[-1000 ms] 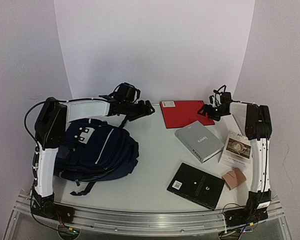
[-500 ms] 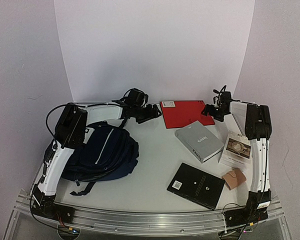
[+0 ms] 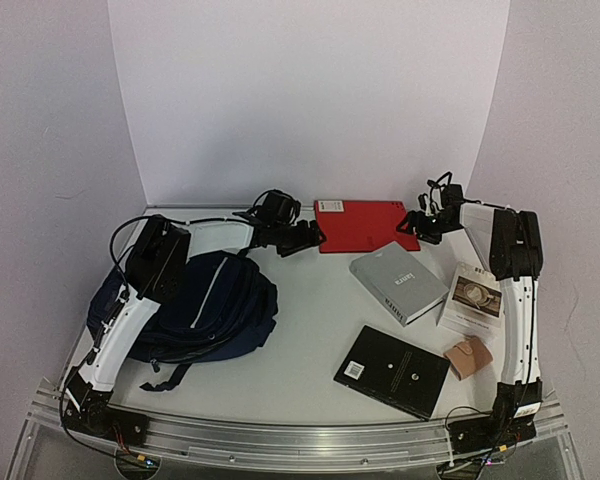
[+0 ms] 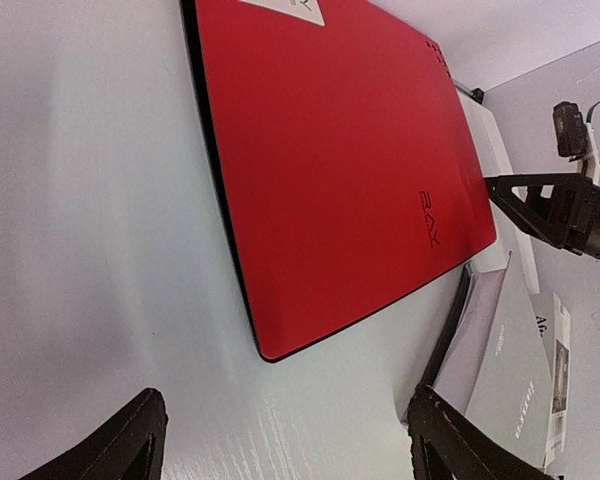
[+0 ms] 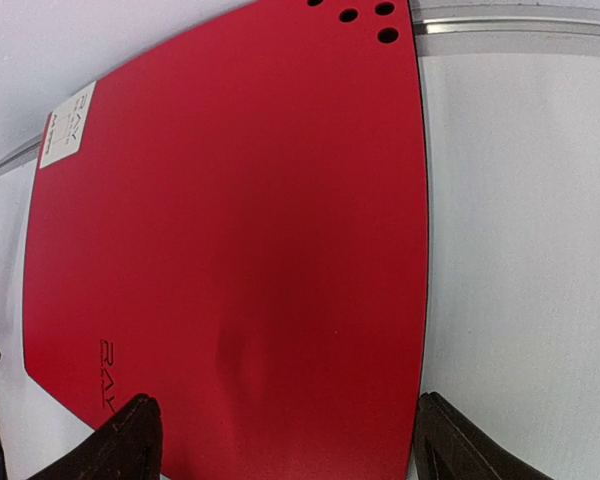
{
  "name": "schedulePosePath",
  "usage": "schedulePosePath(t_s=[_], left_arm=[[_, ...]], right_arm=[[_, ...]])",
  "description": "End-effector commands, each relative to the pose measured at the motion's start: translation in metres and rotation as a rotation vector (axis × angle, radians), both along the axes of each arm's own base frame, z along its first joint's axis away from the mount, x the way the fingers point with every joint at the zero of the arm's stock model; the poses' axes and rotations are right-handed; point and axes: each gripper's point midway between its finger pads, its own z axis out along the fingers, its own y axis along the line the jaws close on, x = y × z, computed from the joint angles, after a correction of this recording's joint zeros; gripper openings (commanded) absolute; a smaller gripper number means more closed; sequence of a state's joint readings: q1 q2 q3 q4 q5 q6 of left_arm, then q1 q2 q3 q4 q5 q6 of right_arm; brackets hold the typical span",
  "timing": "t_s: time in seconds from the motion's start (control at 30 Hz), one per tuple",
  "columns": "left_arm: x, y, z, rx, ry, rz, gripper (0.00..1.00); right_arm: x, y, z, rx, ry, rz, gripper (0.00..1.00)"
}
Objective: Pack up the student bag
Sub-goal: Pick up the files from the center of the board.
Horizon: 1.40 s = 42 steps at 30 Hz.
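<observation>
The red folder, flanked by the released left pincer and released right pincer, is best gripped at opposite edges.

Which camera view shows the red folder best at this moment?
The right wrist view: the red folder fills it face-on, with its white label, four punched holes and embossed lettering clear. The left wrist view shows it slanted, its far end cut off. The top external view shows it small, without detail.
</observation>
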<state>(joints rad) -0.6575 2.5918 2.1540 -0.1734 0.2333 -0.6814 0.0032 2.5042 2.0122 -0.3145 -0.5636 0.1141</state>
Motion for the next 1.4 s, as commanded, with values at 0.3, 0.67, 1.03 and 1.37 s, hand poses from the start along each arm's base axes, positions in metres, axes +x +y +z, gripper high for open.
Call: schedulePosePath(t_s=[0.3,0.67,1.03,1.37], left_arm=[[0.035,0.007,0.001,-0.021,-0.114,0.004,0.83],[0.031,-0.007,-0.013,-0.088,-0.078,-0.054,0.81],[-0.01,0.0,-0.001,-0.087,-0.056,-0.103,0.74],[-0.071,0.037,0.013,0.016,0.0,-0.09,0.73]], right_arm=[[-0.022,0.031,-0.021,-0.022,0.051,0.085,0.83],[-0.032,0.053,-0.023,0.002,0.065,0.136,0.83],[-0.065,0.092,-0.02,0.009,0.095,0.222,0.79],[-0.123,0.113,0.024,0.026,0.085,0.239,0.75]])
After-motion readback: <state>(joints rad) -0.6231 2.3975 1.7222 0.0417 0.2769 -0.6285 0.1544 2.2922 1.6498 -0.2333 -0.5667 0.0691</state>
